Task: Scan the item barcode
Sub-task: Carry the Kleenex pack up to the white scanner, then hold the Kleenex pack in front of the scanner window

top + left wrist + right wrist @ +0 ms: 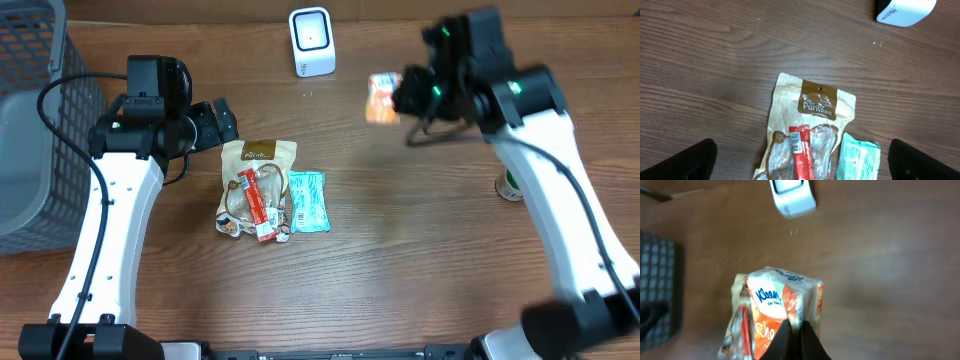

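we saw the right hand (796, 331) shut tight on the lower edge of an orange and white packet (782, 307), its two fingers pinched together on the wrapper. in the right wrist view the packet stood up from the fingertips toward 12 o'clock, blue lettering on its white face. from overhead the packet (382, 98) was blurred and hung above the desk (420, 260) at 9 o'clock of the right hand (402, 95), touching it. the white scanner (311, 42) stood on the desk at about 10 o'clock of the packet, near it but apart.

the left hand (215, 120) was wide open and gripped nothing; its dark fingertips (687, 161) showed at the lower corners of the left wrist view. just beside it at 4 o'clock a brown pouch (258, 170) lay flat on the desk, with a red stick (256, 200) across it and a teal packet (308, 200) touching its 3 o'clock edge. a grey basket (30, 120) sat at 9 o'clock of the left arm.
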